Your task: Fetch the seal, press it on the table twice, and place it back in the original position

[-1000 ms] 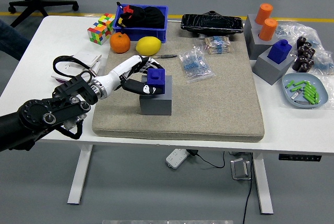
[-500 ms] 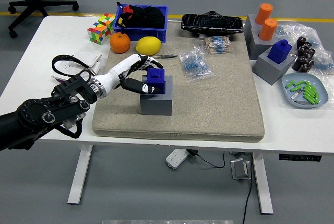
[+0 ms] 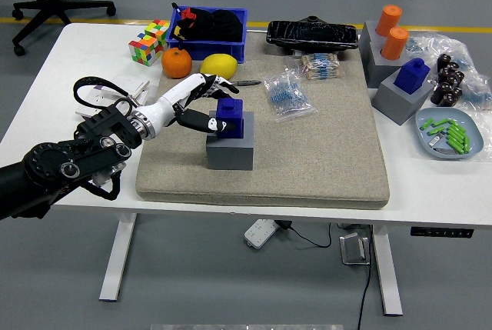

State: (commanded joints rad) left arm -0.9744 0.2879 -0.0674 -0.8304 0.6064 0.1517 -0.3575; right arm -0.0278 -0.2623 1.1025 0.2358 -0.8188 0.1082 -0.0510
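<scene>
A blue seal [image 3: 230, 115] stands upright in a grey block [image 3: 231, 151] on the left part of a beige mat [image 3: 323, 153]. My left hand [image 3: 211, 103] reaches in from the left, right beside the seal. Its fingers [image 3: 209, 84] are spread above and behind the seal's left side. The thumb lies close against the seal's left face without gripping it. The right hand is out of view.
An orange [image 3: 177, 62], a lemon [image 3: 218, 66], a pen [image 3: 244, 82] and a blue bin [image 3: 209, 26] lie behind the hand. A plastic bag of blue parts [image 3: 286, 93] lies right of the seal. A second blue seal [image 3: 413, 73], orange cylinders [image 3: 392, 30] and a plate [image 3: 448, 133] stand at the right.
My left hand's fingers have opened off the seal and lifted up and back to the left. The seal stays in the grey block.
</scene>
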